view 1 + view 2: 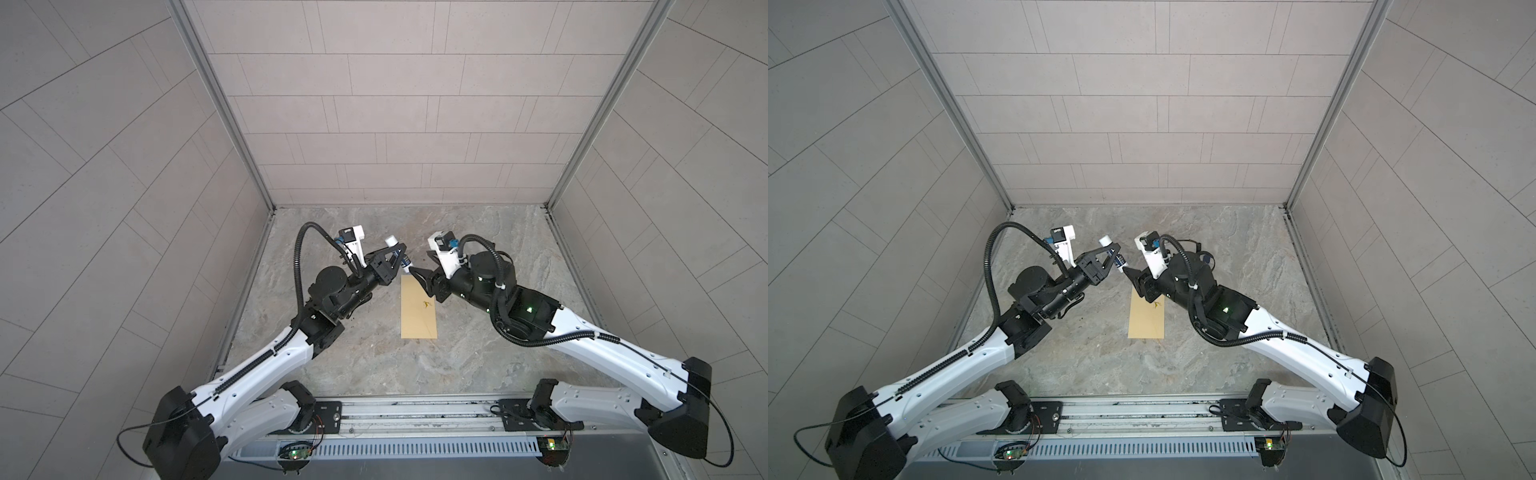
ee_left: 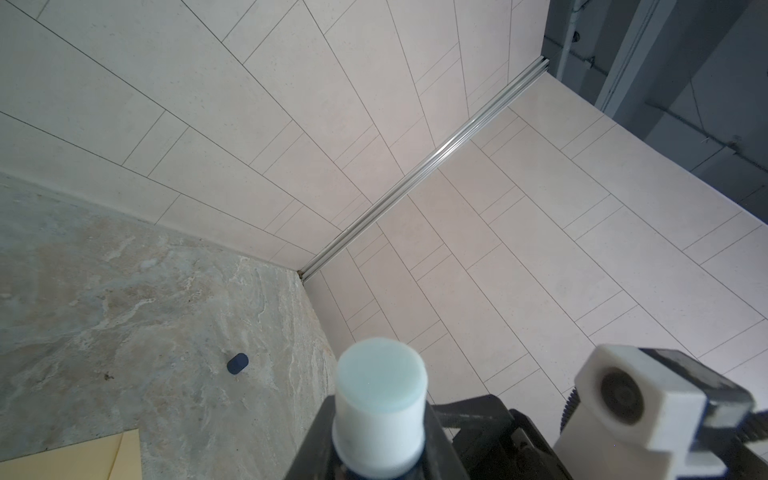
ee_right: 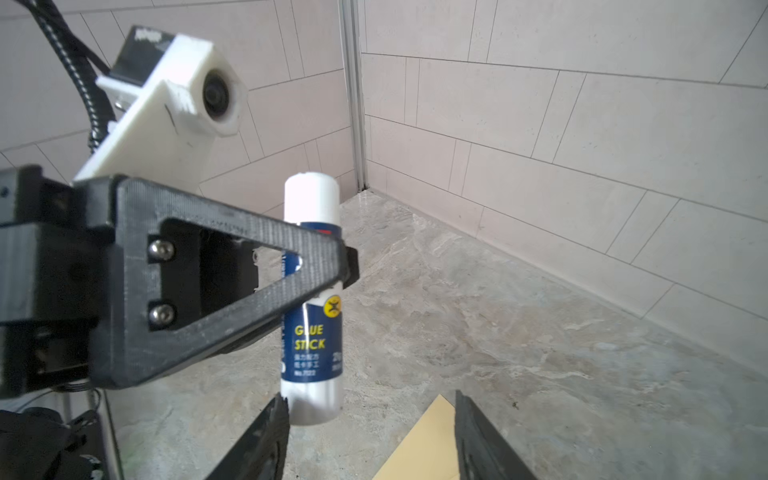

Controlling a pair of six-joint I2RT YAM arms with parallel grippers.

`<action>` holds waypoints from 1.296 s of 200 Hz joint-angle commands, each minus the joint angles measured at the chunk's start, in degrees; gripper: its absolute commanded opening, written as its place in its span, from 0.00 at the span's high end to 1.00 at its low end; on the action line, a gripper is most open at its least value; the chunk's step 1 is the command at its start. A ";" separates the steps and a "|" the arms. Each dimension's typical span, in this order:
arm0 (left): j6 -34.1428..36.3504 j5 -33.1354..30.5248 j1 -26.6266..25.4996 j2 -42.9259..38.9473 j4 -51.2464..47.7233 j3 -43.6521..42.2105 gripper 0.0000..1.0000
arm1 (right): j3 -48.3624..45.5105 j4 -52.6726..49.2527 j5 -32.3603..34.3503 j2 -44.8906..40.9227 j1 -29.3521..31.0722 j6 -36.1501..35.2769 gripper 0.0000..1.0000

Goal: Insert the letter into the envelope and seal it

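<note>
Left hand (image 1: 400,257) clamped on a glue stick (image 3: 313,349) above the far end of the envelope (image 1: 419,309); right hand (image 1: 420,262) spread apart, gripping nothing.

The envelope lies flat and lengthwise on the tabletop (image 1: 478,357), with its far end under the right hand. What is inside it cannot be told. The stick is held by its middle, with its lower white end just beside one right finger (image 3: 270,432). A small dark cylinder (image 2: 237,364) lies past the envelope's far end, apart from it. Bare tabletop runs along both long edges and the near end of the envelope, and the walls (image 1: 374,124) stand well apart from it.
</note>
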 commanded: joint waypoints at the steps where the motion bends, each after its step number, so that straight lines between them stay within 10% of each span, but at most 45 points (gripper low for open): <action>1: 0.76 1.39 0.29 -1.09 0.74 1.72 1.00 | -0.25 2.50 -15.69 0.29 -2.32 6.69 0.38; 79: -0.37 1.78 0.23 -1.09 1.95 1.49 1.00 | 1.53 3.86 -20.39 5.29 -2.69 9.92 0.44; 188: -0.63 1.90 0.20 -0.39 2.20 0.72 1.00 | 2.71 3.95 -16.82 5.45 -2.60 11.03 0.86; 221: -0.15 1.44 0.23 -0.09 1.83 0.25 1.00 | 5.38 -1.59 -3.88 4.75 0.81 6.64 0.94; 259: 0.32 0.74 0.15 0.75 1.41 -0.17 1.00 | 13.65 -9.52 34.41 8.48 15.53 -7.42 1.00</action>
